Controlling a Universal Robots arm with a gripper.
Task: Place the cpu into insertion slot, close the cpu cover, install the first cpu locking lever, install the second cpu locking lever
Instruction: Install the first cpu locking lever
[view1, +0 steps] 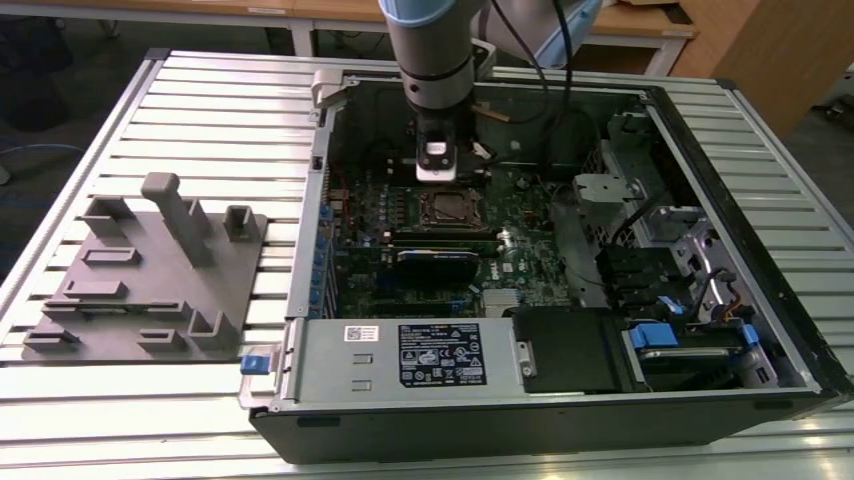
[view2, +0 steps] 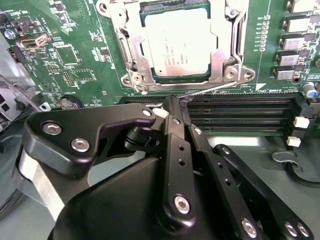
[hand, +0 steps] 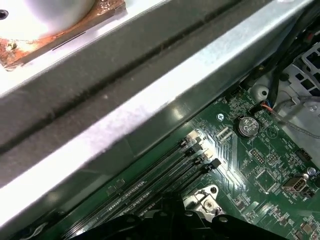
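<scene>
In the second wrist view the cpu (view2: 180, 42), a silvery-grey square chip, lies in the insertion slot on the green board. The cpu cover (view2: 126, 47), a metal frame with a square window, lies down around it. A thin metal locking lever (view2: 215, 89) runs along the socket's edge nearest the memory slots. My gripper (view2: 172, 102) is shut, its black fingertips together right at that lever rod, with nothing seen between them. In the exterior view my gripper (view1: 441, 178) hangs just above the socket (view1: 445, 208) inside the open computer case.
Long black memory slots (view2: 240, 112) run beside the socket, between it and my gripper. The case's metal wall (hand: 150, 100) stands close by, with a coin battery (hand: 246, 126) on the board. A grey fixture plate (view1: 147, 270) lies at the exterior view's left of the case.
</scene>
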